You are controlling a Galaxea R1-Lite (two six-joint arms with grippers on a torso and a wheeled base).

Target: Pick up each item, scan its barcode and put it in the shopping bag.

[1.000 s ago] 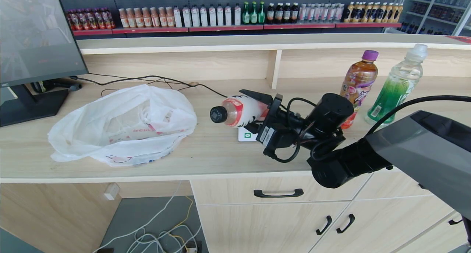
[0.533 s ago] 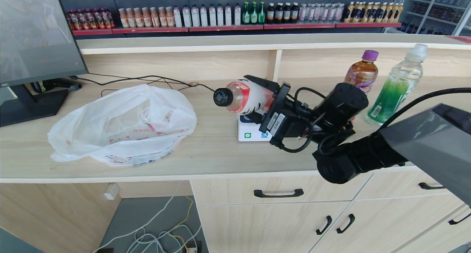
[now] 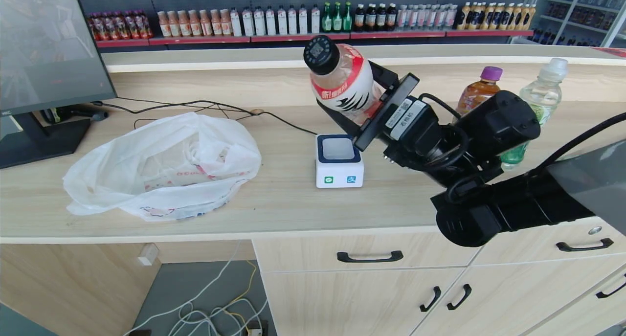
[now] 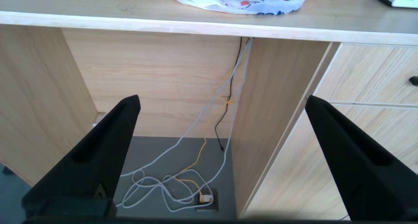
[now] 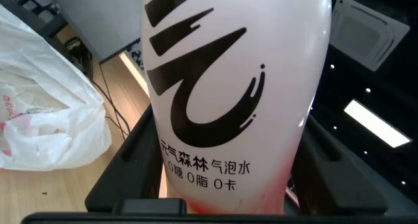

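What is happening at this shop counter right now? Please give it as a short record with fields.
Held item: white bottle, black cap, tilted, raised near the scanner
Right gripper: shut on the white bottle
Left gripper: open, low, facing the space under the counter
Shopping bag: white plastic, open, left of the scanner
Waiting: purple-capped bottle and green-labelled bottle, upright on the right

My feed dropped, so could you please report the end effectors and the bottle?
Right end effector shut on white bottle, tilted, above scanner. Left end effector open, in front of counter edge. Shopping bag open, left of scanner.
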